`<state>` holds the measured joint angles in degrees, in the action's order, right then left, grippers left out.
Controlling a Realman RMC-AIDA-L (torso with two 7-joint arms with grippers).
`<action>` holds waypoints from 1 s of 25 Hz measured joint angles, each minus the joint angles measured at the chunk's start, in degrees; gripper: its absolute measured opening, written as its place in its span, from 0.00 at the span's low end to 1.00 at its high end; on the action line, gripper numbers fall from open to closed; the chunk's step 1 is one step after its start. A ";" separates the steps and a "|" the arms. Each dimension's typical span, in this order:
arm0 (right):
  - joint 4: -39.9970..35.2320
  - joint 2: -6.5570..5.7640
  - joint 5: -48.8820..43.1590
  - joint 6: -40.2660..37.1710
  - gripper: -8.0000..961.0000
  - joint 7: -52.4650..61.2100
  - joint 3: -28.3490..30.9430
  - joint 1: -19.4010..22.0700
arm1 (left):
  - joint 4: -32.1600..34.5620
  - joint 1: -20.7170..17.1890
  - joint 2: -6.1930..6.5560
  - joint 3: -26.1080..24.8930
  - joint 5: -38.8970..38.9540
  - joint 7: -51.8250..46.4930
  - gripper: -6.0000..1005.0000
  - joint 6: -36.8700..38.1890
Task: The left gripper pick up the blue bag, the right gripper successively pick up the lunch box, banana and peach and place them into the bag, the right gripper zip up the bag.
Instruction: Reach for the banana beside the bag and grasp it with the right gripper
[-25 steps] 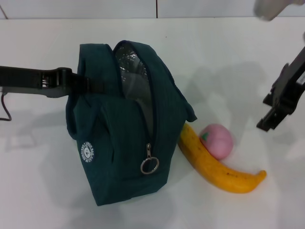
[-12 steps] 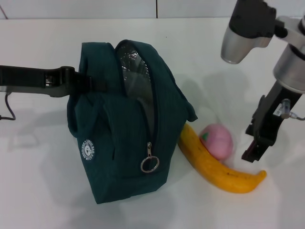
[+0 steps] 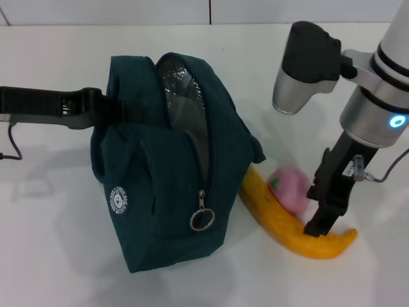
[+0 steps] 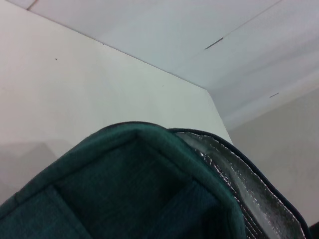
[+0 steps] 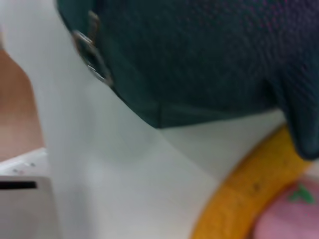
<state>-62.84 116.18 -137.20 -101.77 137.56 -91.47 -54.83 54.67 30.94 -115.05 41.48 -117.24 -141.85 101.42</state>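
The blue bag (image 3: 166,192) stands on the white table, its top unzipped and the silver lining (image 3: 179,96) showing. My left gripper (image 3: 112,112) is shut on the bag's upper left side. A yellow banana (image 3: 281,220) lies against the bag's right foot, with the pink peach (image 3: 291,185) touching it behind. My right gripper (image 3: 317,228) points down at the banana's right end, just right of the peach. The right wrist view shows the bag (image 5: 199,55), banana (image 5: 239,194) and peach (image 5: 289,219) close up. The lunch box is the blue bag.
A zipper pull ring (image 3: 201,219) hangs on the bag's front. The right arm's silver wrist (image 3: 300,70) looms over the table behind the fruit. Bare white table (image 3: 57,256) lies left of and in front of the bag. The left wrist view looks over the bag's rim (image 4: 124,134).
My right arm has swung in from the right edge and come down, from beside the peach to the banana's right end. The bag, fruit and left gripper have stayed put.
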 joint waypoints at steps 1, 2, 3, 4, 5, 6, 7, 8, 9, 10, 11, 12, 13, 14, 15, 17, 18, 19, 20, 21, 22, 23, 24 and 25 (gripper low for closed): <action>0.06 -0.01 1.02 0.01 0.70 -0.07 0.00 0.00 | 0.00 -0.01 0.00 0.00 0.00 0.00 0.04 0.00; 0.09 -0.01 1.88 0.00 0.70 -0.11 0.00 0.00 | 0.00 -0.05 0.00 0.00 0.01 0.00 0.04 0.00; 0.09 -0.02 2.37 -0.02 0.70 -0.18 -0.05 0.00 | 0.00 -0.10 0.00 0.00 0.01 0.00 0.04 0.00; 0.10 -0.02 2.87 -0.11 0.70 -0.24 -0.29 0.01 | 0.00 -0.10 0.00 0.00 0.01 0.02 0.04 0.00; 0.14 -0.02 3.06 -0.19 0.70 -0.24 -0.59 0.03 | 0.00 -0.08 0.00 0.00 0.01 0.05 0.04 0.00; 0.23 -0.01 3.13 -0.31 0.71 -0.21 -1.02 0.03 | 0.00 -0.03 0.00 0.00 0.01 0.09 0.04 0.00; 0.31 -0.01 3.15 -0.38 0.71 -0.09 -1.35 0.02 | 0.00 -0.01 0.00 0.00 0.01 0.14 0.04 0.00; 0.43 0.00 3.13 -0.37 0.71 0.30 -1.67 0.02 | 0.00 0.01 0.00 -0.01 0.01 0.16 0.04 0.00; 0.55 0.00 3.05 -0.28 0.74 0.66 -1.93 0.02 | 0.00 0.01 0.00 -0.03 0.01 0.17 0.04 0.00; 0.72 0.00 2.92 -0.10 0.77 1.07 -2.13 0.02 | 0.00 0.01 0.00 -0.12 0.01 0.18 0.04 0.00; 1.04 0.01 2.80 0.09 0.80 1.42 -2.33 0.02 | 0.00 0.01 0.00 -0.25 0.01 0.18 0.04 0.00; 1.36 0.01 2.76 0.25 0.83 1.59 -2.44 0.02 | 0.00 0.01 0.00 -0.39 0.01 0.18 0.04 0.00; 1.85 0.01 2.73 0.40 0.86 1.61 -2.45 0.02 | 0.00 0.01 0.00 -0.51 0.00 0.18 0.04 0.00; 2.21 0.01 2.73 0.55 0.89 1.62 -2.46 0.00 | 0.00 0.01 0.00 -0.60 0.01 0.18 0.04 0.00; 2.65 0.01 2.75 0.76 0.90 1.62 -2.46 -0.02 | 0.00 0.01 0.00 -0.62 0.01 0.18 0.04 0.00; 3.52 0.01 2.98 1.03 0.91 1.63 -2.47 -0.16 | 0.00 0.13 0.00 -0.62 0.00 0.18 0.04 0.00; 3.83 0.01 3.07 1.14 0.91 1.64 -2.48 -0.24 | 0.00 0.21 0.00 -0.63 0.00 0.18 0.04 0.00; 4.12 0.01 3.13 1.21 0.92 1.66 -2.59 -0.31 | 0.00 0.24 -0.01 -0.62 0.00 0.18 0.04 0.00; 4.51 0.01 3.18 1.32 0.92 1.69 -2.78 -0.42 | 0.00 0.27 -0.03 -0.62 0.00 0.18 0.04 0.00; 4.74 0.01 3.17 1.40 0.92 1.73 -2.97 -0.43 | 0.00 0.30 -0.03 -0.62 0.00 0.18 0.04 0.00; 4.88 0.01 3.18 1.55 0.92 1.81 -3.23 -0.43 | 0.00 0.31 -0.04 -0.62 0.00 0.18 0.04 0.00; 4.95 0.01 3.18 1.68 0.92 1.89 -3.44 -0.42 | 0.00 0.31 -0.05 -0.62 0.00 0.18 0.04 0.00; 4.99 0.01 3.19 1.79 0.92 1.98 -3.70 -0.41 | 0.00 0.31 -0.05 -0.62 0.00 0.18 0.04 0.00; 5.04 0.01 3.20 1.95 0.92 2.06 -4.02 -0.38 | 0.00 0.34 -0.06 -0.62 0.00 0.18 0.04 0.00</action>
<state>-57.80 116.19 -134.00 -99.82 139.62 -95.49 -55.21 54.67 31.28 -115.11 40.87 -117.24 -141.68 101.43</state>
